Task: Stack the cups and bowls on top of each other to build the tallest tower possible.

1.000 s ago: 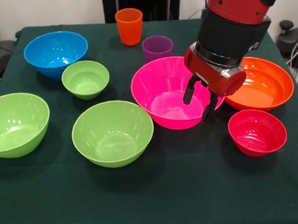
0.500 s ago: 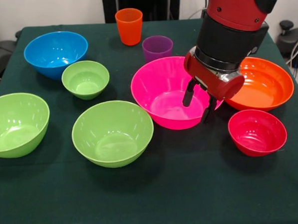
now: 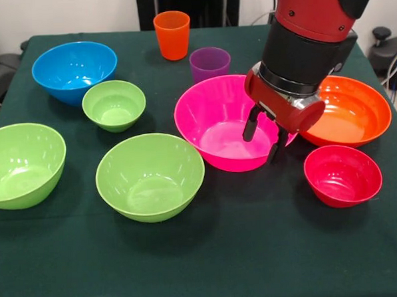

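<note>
The red and black arm (image 3: pixel 312 29) comes down at the right of the scene; its claw (image 3: pixel 262 138) hangs over the right rim of the large pink bowl (image 3: pixel 214 124), with 1 finger (image 3: pixel 250 127) inside the bowl's outline and the other at or just outside the rim; the 2 fingers stand apart with a clear gap and grip nothing, though whether either one touches the rim is hard to tell from this angle. The pink bowl sits upright near the middle of the dark green surface (image 3: pixel 204 261); the orange bowl (image 3: pixel 353 110) lies just beside it on the right, partly hidden behind the arm; the small red bowl (image 3: pixel 342 175) stands nearer, close to the orange one. Just behind the pink bowl stands the purple cup (image 3: pixel 209 63), and the orange cup (image 3: pixel 172 35) stands farther still, to its left. On the left are the blue bowl (image 3: pixel 74 70) at the far side, the small lime green bowl (image 3: pixel 113 105) just beside it, a large lime green bowl (image 3: pixel 21 164) at the left edge, and another large lime green bowl (image 3: pixel 150 176) near the pink one; all 7 bowls sit open side up, none stacked.
</note>
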You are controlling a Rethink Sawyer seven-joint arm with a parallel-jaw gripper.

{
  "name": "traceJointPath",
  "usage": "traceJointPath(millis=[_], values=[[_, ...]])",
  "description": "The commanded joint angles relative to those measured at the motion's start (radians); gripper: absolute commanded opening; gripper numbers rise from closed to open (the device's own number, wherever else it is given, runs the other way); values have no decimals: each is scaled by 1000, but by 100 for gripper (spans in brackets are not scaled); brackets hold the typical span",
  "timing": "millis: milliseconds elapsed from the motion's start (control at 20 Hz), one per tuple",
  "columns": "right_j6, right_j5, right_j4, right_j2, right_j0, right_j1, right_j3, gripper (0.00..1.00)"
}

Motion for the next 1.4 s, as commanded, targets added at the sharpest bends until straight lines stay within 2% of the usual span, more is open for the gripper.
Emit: traceJointPath(millis=[50, 400, 800, 1100, 1400], values=[[-23, 53, -77, 127, 3, 38, -47, 100], [-35, 4, -73, 157, -5, 67, -67, 100], [-17, 23, -56, 159, -7, 98, -113, 100], [-4, 16, -48, 167, -10, 102, -106, 100], [-20, 21, -50, 185, -12, 71, -63, 100]])
